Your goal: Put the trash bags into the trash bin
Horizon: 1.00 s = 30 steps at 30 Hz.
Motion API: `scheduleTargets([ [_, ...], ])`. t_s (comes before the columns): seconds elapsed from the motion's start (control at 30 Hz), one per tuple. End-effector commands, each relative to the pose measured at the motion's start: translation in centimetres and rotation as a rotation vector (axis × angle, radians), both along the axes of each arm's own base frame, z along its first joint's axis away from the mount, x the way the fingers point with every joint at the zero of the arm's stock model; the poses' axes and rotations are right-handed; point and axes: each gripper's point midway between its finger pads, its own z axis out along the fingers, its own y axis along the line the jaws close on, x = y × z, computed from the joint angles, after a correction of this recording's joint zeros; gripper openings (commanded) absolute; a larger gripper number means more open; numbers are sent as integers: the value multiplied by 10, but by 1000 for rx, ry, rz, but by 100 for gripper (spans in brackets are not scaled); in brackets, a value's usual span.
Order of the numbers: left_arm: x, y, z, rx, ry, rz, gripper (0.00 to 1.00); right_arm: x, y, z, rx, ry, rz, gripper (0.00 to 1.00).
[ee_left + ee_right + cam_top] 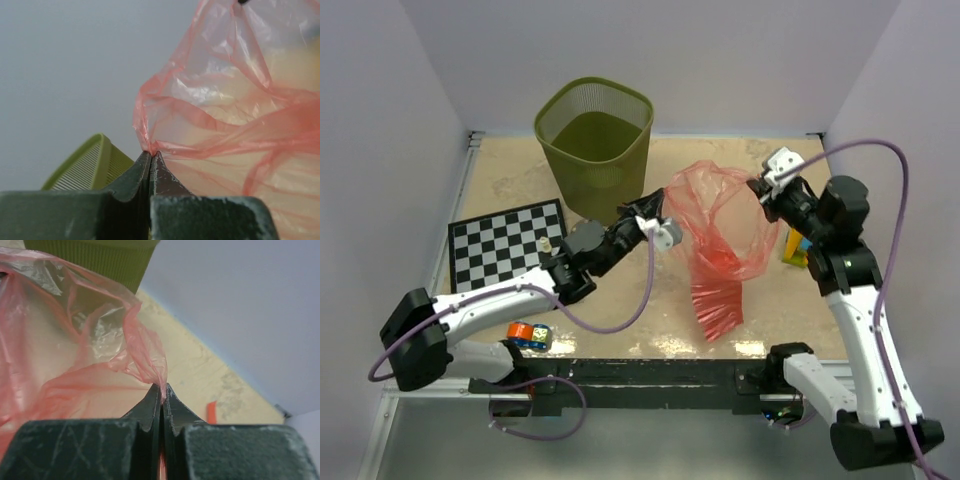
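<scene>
Holding the red-pink trash bag [725, 240] spread between both arms. Left tool [151, 156] is pressed together on a pinch of film at the bag's left edge; right tool [163, 389] nips the right edge likewise. The bag hangs over the counter [510, 185], just right of the olive mesh trash bin [605, 180] (not yet above it). Step in hand: shaking the bag open. Next move likely calls for both arms travelling left together, lifting the film clear of the rim before release.

R fingers [144, 412] tight on trash bag [75, 355]
</scene>
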Motion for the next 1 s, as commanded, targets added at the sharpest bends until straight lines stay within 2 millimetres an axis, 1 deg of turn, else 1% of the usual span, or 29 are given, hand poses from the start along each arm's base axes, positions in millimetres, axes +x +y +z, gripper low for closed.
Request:
scheduleTargets([
  [0.0, 41, 1, -18, -67, 248, 133, 0, 34, -10, -34, 72, 119, -120, 0],
  [0.07, 61, -5, -21, -83, 310, 159, 0, 58, -20, -42, 97, 124, -210, 0],
  [0.1, 72, -8, -25, -78, 326, 165, 0, 73, -25, -49, 97, 134, -248, 0],
  [0.13, 85, -11, -23, -77, 319, 171, 0, 88, -31, -49, 97, 135, -293, 0],
  [0.17, 97, -12, -18, -82, 294, 181, 0, 107, -36, -49, 90, 134, -334, 0],
  [0.23, 126, -18, 17, -118, 190, 204, 0, 143, -42, -22, 97, 82, -386, 0],
  [0.27, 139, -17, 38, -139, 130, 222, 0, 160, -43, 6, 117, 25, -397, 0],
  [0.3, 151, -18, 64, -160, 61, 239, 0, 172, -43, 44, 145, -50, -401, 0],
  [0.33, 159, -16, 96, -203, -25, 256, 0, 183, -41, 76, 168, -115, -391, 0],
  [0.37, 165, -13, 125, -230, -124, 282, 0, 186, -38, 119, 201, -200, -371, 0],
  [0.4, 167, -11, 155, -282, -238, 301, 0, 178, -35, 182, 254, -337, -340, 0],
  [0.43, 160, -4, 192, -339, -371, 319, 0, 168, -36, 223, 291, -436, -325, 0],
  [0.47, 152, 2, 227, -393, -493, 335, 0, 149, -33, 265, 333, -545, -289, 0],
  [0.5, 140, 9, 261, -453, -610, 348, 0, 121, -33, 310, 377, -690, -248, 0],
  [0.53, 124, 15, 289, -519, -715, 341, 0, 92, -31, 342, 415, -813, -201, 0],
  [0.57, 107, 22, 315, -585, -817, 330, 0, 67, -30, 361, 436, -913, -164, 0],
  [0.6, 86, 27, 334, -639, -925, 296, 0, 37, -30, 378, 455, -1025, -132, 0],
  [0.63, 66, 24, 346, -650, -1037, 242, 0, 17, -32, 382, 461, -1096, -119, 0],
  [0.67, 48, 20, 351, -641, -1128, 196, 0, 7, -34, 379, 458, -1149, -127, 0],
  [0.7, 38, 8, 344, -593, -1207, 154, 0, 2, -38, 373, 435, -1183, -154, 0],
  [0.73, 36, -6, 330, -530, -1250, 129, 0, 6, -42, 357, 383, -1189, -202, 0],
  [0.77, 41, -23, 306, -465, -1260, 104, 0, 25, -46, 329, 326, -1147, -260, 0],
  [0.8, 47, -30, 281, -426, -1254, 117, 0, 62, -52, 278, 244, -1025, -342, 0],
  [0.83, 63, -39, 235, -389, -1168, 120, 0, 110, -53, 199, 94, -800, -392, 0],
  [0.87, 74, -43, 183, -332, -1048, 123, 0, 144, -50, 110, -86, -541, -379, 0],
  [0.9, 70, -52, 106, -112, -926, 54, 0, 148, -44, 10, -269, -242, -289, 0],
  [0.93, 40, -50, 21, 120, -852, -139, 0, 119, -39, -56, -349, -32, -184, 0],
  [0.97, -7, -29, -10, 180, -834, -306, 0, 77, -34, -91, -406, 54, -66, 0],
])
